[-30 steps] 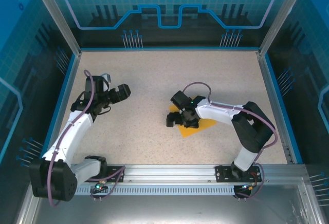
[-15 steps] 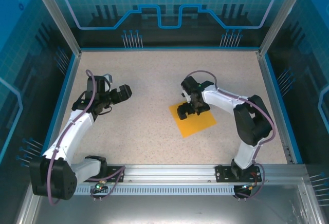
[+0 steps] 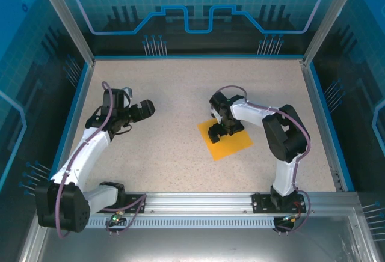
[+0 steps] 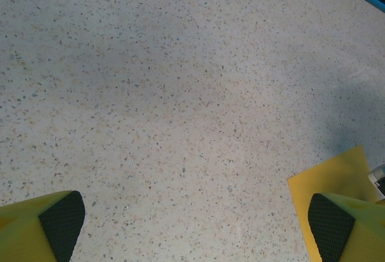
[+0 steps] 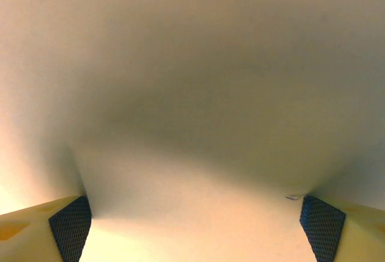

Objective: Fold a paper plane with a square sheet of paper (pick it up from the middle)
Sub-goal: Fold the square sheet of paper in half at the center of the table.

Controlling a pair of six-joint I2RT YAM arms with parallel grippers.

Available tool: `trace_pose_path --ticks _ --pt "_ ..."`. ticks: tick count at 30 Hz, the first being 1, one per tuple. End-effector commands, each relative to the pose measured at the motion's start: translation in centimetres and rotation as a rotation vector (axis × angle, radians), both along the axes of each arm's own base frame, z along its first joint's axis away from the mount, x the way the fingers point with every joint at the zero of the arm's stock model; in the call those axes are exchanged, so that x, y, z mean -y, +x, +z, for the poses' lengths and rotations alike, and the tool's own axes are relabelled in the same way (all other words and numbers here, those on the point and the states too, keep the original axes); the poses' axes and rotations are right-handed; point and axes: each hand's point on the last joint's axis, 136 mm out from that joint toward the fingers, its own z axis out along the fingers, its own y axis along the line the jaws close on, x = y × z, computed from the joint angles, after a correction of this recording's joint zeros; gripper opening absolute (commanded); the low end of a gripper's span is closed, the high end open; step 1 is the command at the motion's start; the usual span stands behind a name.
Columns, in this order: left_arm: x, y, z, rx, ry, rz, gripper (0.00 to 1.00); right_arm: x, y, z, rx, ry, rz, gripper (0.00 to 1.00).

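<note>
The speckled beige worktop (image 3: 180, 88) is flat and matte. On it, right of centre, I see the square sheet of paper (image 3: 231, 146), thin, smooth and orange-yellow. My right gripper (image 3: 219, 131) stands on its middle, spread wide, with its black textured pads (image 5: 71, 226) against the paper. My left gripper (image 3: 143, 108) hovers wide open, well apart from the sheet, holding nothing.

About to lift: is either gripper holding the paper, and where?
Nothing is held. The right gripper sits with jaws spread wide on the square sheet of paper, near its middle, unpinched; the left gripper hangs open over the table.
</note>
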Motion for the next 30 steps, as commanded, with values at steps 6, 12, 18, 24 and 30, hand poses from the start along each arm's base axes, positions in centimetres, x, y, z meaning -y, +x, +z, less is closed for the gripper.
trace_pose_path --ticks 6,12,18,24,30 --pt "0.7 0.1 0.8 0.001 -0.009 -0.025 0.99 1.0 -1.4 -3.1 -0.114 -0.042 -0.011 0.90" --pt "0.7 0.2 0.9 0.001 -0.005 -0.025 0.99 1.0 -1.4 -3.6 -0.127 -0.049 -0.012 0.85" --pt "0.6 0.2 0.8 -0.002 -0.003 -0.025 0.99 1.1 -1.3 -3.6 -0.122 -0.055 -0.018 0.82" --pt "0.7 0.3 0.7 -0.006 -0.007 -0.025 0.99 -0.3 -0.9 -1.5 -0.078 0.034 -0.020 0.73" --pt "1.2 0.1 0.3 -0.025 -0.027 -0.034 0.99 -3.9 -0.4 2.2 -0.033 0.268 -0.075 0.42"
